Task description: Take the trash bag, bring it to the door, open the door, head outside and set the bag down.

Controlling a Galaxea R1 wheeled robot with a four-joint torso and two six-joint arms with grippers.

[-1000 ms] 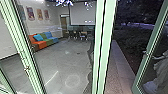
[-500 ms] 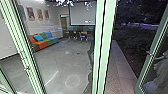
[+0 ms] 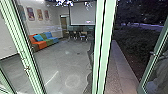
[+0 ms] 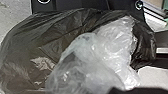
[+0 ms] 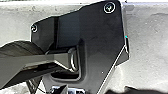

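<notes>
The trash bag (image 4: 37, 47) is dark and see-through and looms large in the left wrist view, with crumpled clear plastic (image 4: 100, 55) lying against its front. In the right wrist view, a rounded dark piece of bag (image 5: 21, 47) shows beside the robot's jointed bar. A green-framed glass door leaf (image 3: 152, 62) stands at the right of the head view, swung away from the thick green frame post (image 3: 106, 45), with a gap between them. How either gripper stands cannot be made out.
Through the opening run a paved strip (image 3: 117, 72), a pale ledge (image 3: 122, 60) and dark shrubs (image 3: 135, 42). Left of the post, glass shows a room with a colourful sofa (image 3: 42, 43), chairs and a screen (image 3: 82, 13). A blurred pale shape (image 3: 161, 75) lies behind the leaf's glass.
The door leaf has moved a little farther right, widening the gap beside the post. The pale shape behind its glass has shifted right and dimmed. Elsewhere the head view is steady.
</notes>
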